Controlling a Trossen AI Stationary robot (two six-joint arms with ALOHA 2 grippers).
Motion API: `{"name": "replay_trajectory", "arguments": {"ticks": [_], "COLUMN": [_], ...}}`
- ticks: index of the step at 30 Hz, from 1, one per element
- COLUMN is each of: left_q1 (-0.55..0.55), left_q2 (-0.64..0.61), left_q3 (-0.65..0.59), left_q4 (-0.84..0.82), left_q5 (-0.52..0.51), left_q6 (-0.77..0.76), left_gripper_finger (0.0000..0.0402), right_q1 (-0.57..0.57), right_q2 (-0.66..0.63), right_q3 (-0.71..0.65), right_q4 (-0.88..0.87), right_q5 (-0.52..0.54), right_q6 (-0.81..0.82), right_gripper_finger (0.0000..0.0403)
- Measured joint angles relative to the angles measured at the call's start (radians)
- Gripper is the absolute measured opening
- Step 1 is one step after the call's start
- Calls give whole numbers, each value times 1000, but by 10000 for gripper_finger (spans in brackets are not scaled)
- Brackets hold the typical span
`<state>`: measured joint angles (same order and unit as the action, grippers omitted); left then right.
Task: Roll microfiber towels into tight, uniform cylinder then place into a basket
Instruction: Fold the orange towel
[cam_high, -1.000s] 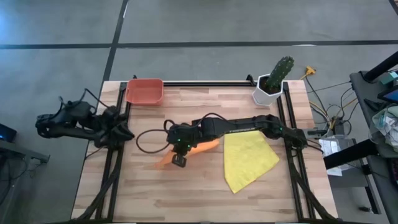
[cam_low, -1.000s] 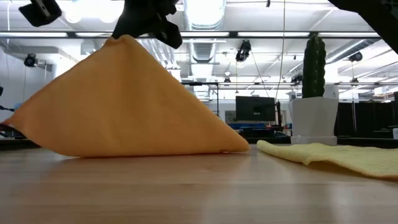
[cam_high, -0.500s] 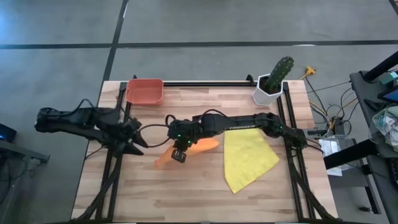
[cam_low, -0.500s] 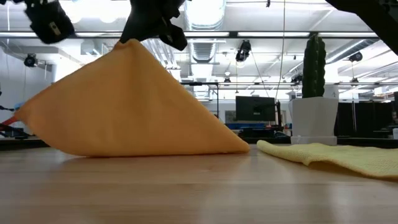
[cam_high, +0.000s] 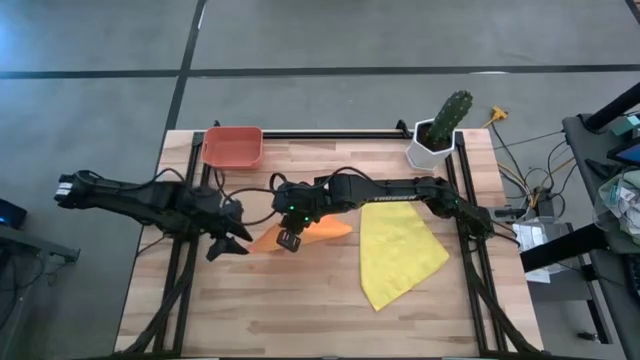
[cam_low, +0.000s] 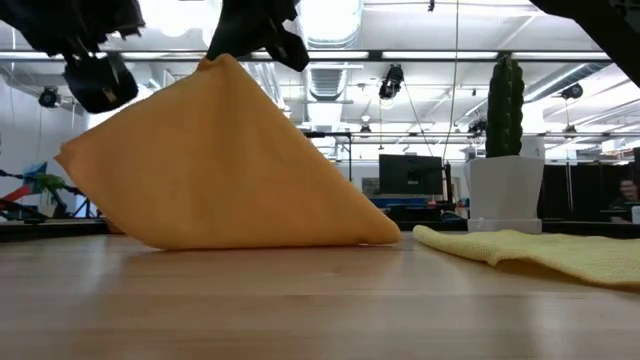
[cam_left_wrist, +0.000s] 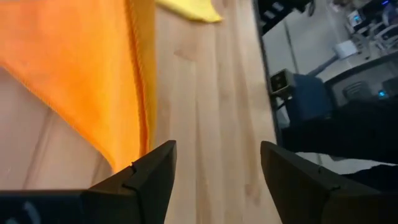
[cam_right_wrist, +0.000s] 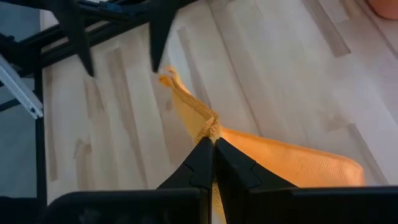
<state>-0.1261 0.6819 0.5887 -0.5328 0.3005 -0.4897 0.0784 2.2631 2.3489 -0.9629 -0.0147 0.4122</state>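
We see the right gripper (cam_high: 288, 236) over the middle of the table (cam_high: 300, 310), its fingers (cam_right_wrist: 202, 163) pinched tight on a bunched edge of the orange towel (cam_high: 305, 232), holding that part up so the cloth hangs in a tent shape in the low view (cam_low: 230, 170) with its lower edge resting on the wood. The left gripper (cam_high: 232, 245) reaches in from the table's left side and sits just beside the towel's free left corner, its fingers (cam_left_wrist: 146, 180) spread apart with nothing between them; in the left wrist view the orange cloth (cam_left_wrist: 81, 68) lies just beyond one fingertip. The yellow towel (cam_high: 400, 255) lies flat and unrolled on the right part of the table, near the orange one. The basket (cam_high: 232, 146) sits at the far left corner, well apart from both towels. A white pot with a cactus (cam_high: 440, 130) stands at the far right corner
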Motion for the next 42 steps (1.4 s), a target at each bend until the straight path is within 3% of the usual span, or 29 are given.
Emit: {"name": "replay_trajectory", "arguments": {"ticks": [23, 28, 36, 42], "left_q1": [-9, -16, -16, -16], "left_q2": [207, 228, 171, 117], "left_q3": [-37, -35, -27, -27], "left_q4": [-1, -34, -43, -53], "left_q5": [-38, -38, -56, -72], "left_q6": [-2, -3, -29, -62], "left_gripper_finger": [209, 155, 16, 3], "right_q1": [0, -7, -19, -27], "right_q2": [-24, -40, -63, -65], "right_q3": [0, 0, 0, 0], "right_q4": [-7, -30, -76, -81], "right_q5": [-10, -8, 33, 42], "right_q6": [-12, -16, -34, -46], "right_gripper_finger": [9, 9, 9, 9]}}
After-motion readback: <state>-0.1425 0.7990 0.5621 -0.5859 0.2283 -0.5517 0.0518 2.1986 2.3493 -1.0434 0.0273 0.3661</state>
